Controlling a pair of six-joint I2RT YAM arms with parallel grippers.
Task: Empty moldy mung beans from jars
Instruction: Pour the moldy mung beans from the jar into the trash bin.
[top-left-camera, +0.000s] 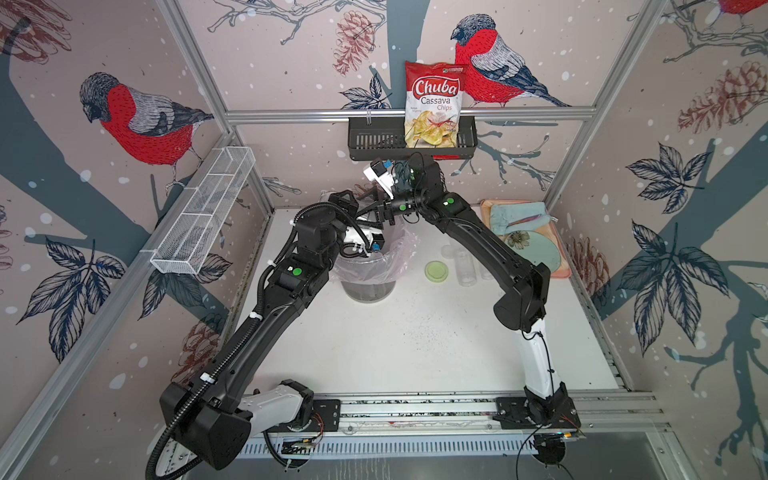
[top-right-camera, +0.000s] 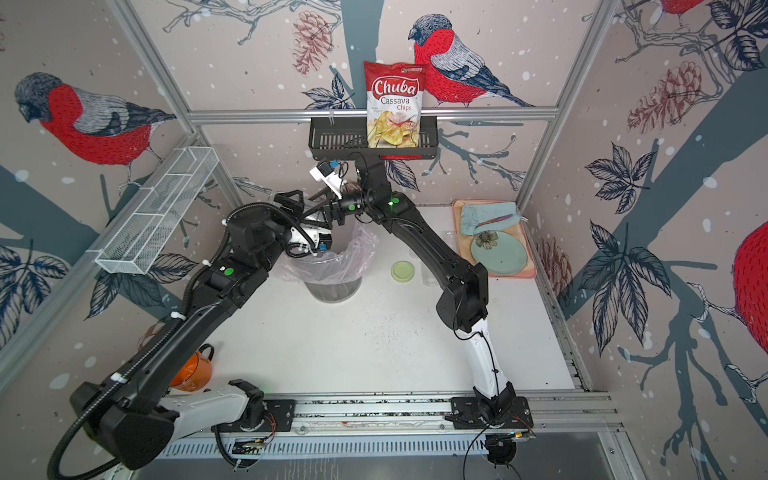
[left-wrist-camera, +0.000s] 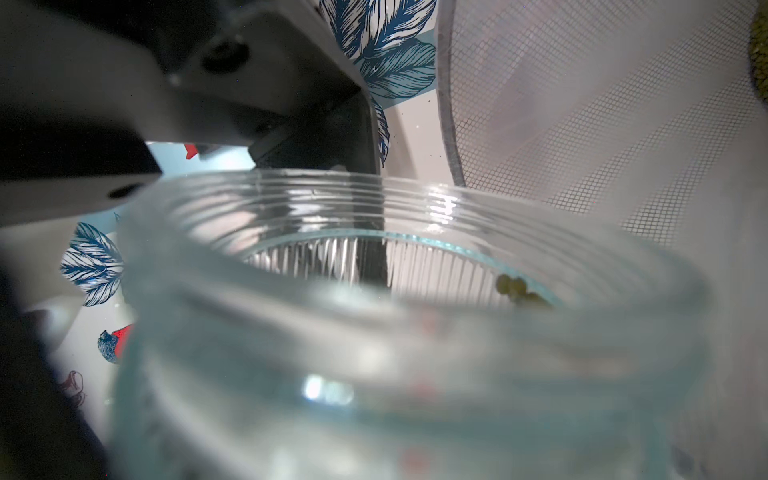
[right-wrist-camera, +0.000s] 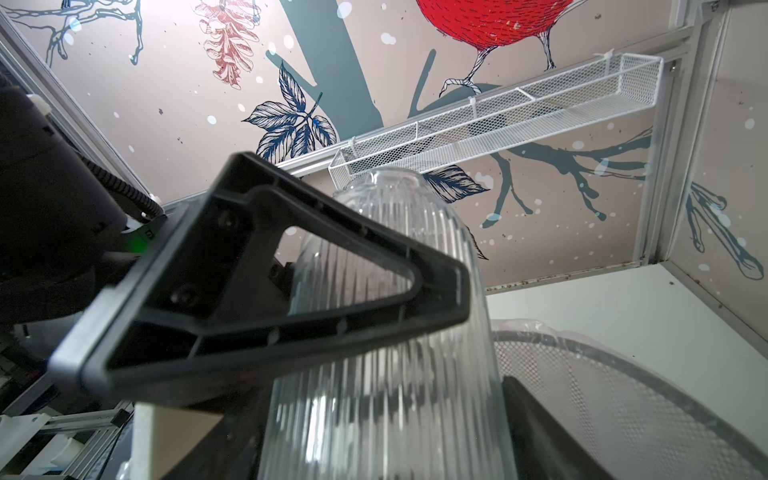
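- Ribbed glass jar (right-wrist-camera: 386, 407) is up over the bin (top-left-camera: 368, 291), base high and mouth tipped down twd the bag-lined opening, so what falls lands in the bag, not on the table (top-left-camera: 415, 340).
- Mung beans (left-wrist-camera: 515, 289): just a few, clinging inside nr the neck. Rest of jar looks clear, so prob. the tail of the pour.
- L gripper (top-left-camera: 355, 205): jaws wide, open around jar body. Its triangular finger (right-wrist-camera: 199, 266) lies flat on the ribs.
- R gripper (top-left-camera: 380, 214): jaws apart w/ jar's mouth end betw. them. Seems gripped; steadying, I'd judge.
- Pose: both arms reach fwd, elbows out, wrists meeting above bin's far rim. R wrist is rolled, cam looking upward.
- Pale green lid (top-left-camera: 437, 271) is off, flat on table beside bin. Other clear jars (top-left-camera: 465, 266) stand just past it.
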